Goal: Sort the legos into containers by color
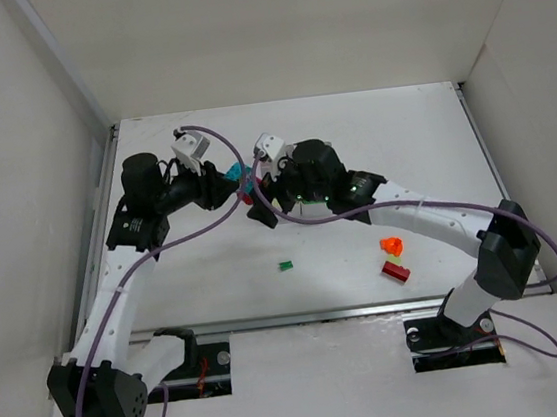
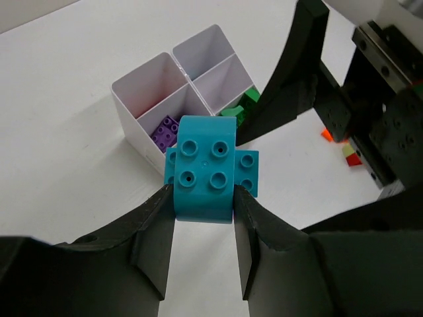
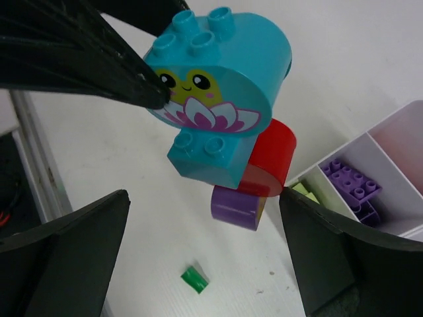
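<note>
Cyan plastic is seen from above over the middle of the table (image 1: 401, 134), where a cyan brick (image 1: 238, 176) is held up by the left gripper (image 1: 227, 181). The right gripper (image 1: 258, 209) is set just beside it, and a green brick (image 1: 285, 265), an orange brick (image 1: 392, 246) and a red brick (image 1: 395, 271) lie loose nearer the arm bases. From the left wrist, the cyan brick is shown clenched studs-up in front of the white tray (image 2: 132, 99), where purple bricks (image 2: 165, 132) and green bricks (image 2: 241, 109) are kept in separate compartments. From the right wrist, a red piece (image 3: 271, 158) and a purple piece (image 3: 238, 206) are found stuck under the cyan brick. The right gripper's jaws are spread wide and empty, probably so the stack can be pulled apart.
</note>
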`<state>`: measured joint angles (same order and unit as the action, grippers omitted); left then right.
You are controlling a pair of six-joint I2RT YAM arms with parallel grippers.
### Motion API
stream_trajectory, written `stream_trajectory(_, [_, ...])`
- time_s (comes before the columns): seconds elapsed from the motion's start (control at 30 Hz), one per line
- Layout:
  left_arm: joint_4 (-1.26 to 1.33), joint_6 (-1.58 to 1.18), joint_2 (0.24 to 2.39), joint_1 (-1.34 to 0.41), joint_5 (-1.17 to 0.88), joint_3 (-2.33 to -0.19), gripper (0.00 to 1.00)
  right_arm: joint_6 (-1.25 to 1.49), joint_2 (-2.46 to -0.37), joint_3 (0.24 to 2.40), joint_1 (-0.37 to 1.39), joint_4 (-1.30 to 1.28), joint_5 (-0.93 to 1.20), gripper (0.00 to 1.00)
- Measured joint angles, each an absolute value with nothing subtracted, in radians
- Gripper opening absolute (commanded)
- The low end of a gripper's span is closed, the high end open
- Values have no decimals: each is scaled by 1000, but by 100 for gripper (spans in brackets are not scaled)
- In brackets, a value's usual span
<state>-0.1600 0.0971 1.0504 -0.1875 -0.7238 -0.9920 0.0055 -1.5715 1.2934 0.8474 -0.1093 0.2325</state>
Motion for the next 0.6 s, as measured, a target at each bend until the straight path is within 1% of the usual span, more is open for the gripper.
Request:
stream_trajectory(0.1, [-147, 32, 1034, -187, -698, -992, 0, 32, -1574, 1293, 885, -51, 138, 100])
stream_trajectory(0.27, [-145, -31, 1030, -188, -680, -992, 0, 38, -1612, 1293, 889, 44, 57, 100])
stream_trajectory(0.57, [-146, -66, 1030, -188, -671, -999, 0, 23, -1676, 1293, 897, 61, -26, 100])
stream_trajectory(0.6, [-145, -67, 1030, -188, -670, -1001, 0, 23, -1676, 1293, 897, 61, -28, 98])
